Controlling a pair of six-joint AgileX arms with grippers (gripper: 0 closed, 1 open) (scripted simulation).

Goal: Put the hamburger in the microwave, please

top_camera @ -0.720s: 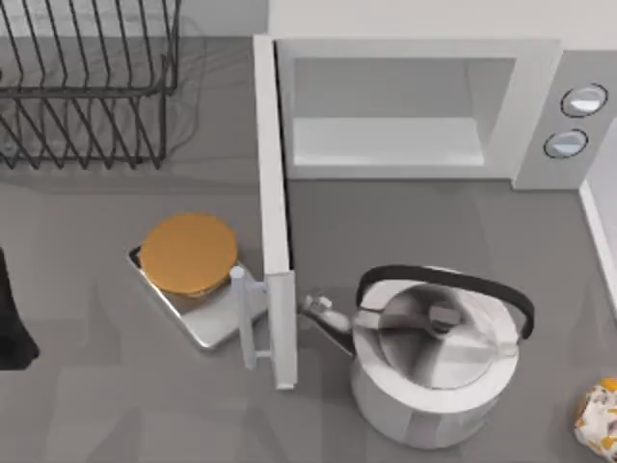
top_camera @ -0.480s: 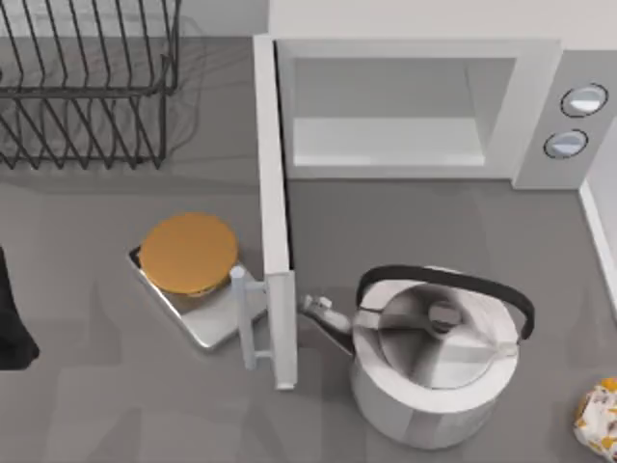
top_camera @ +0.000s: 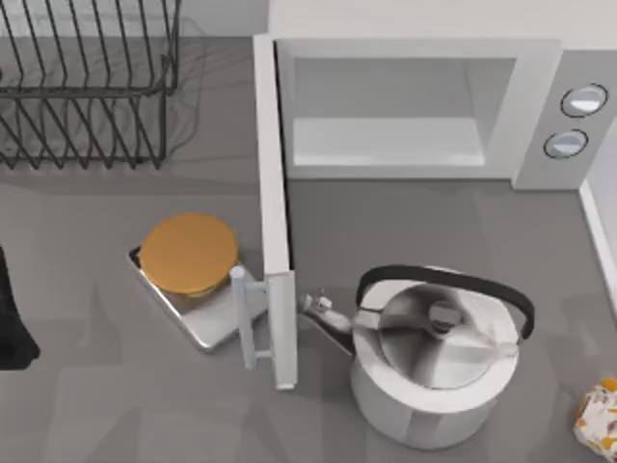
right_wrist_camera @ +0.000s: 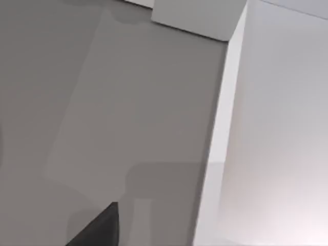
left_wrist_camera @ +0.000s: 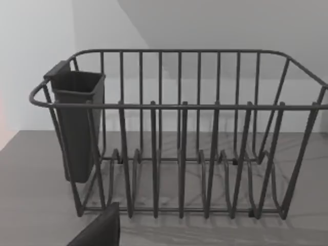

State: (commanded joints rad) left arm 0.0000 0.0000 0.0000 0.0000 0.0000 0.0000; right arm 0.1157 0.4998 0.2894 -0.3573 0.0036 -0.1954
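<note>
The hamburger (top_camera: 599,427), a small mottled orange and white lump, lies on the table at the front right corner of the top view, partly cut off by the edge. The microwave (top_camera: 535,106) stands at the back, its pale cavity (top_camera: 386,111) bare and its white door (top_camera: 273,212) swung wide open toward the front, bar handle (top_camera: 246,323) facing left. My left arm (top_camera: 12,318) is parked at the table's left edge. A dark part of my left gripper (left_wrist_camera: 97,230) shows facing the rack. A dark part of my right gripper (right_wrist_camera: 97,228) hangs over bare grey table beside a white wall (right_wrist_camera: 277,128).
A large silver kettle (top_camera: 434,357) with a black handle stands between the open door and the hamburger, in front of the cavity. An orange disc (top_camera: 188,253) on a silver slab (top_camera: 207,323) lies left of the door. A black wire dish rack (top_camera: 87,87) (left_wrist_camera: 179,133) fills the back left.
The hamburger has not moved. The kettle's lid has not turned. Door, disc and left arm are as before.
</note>
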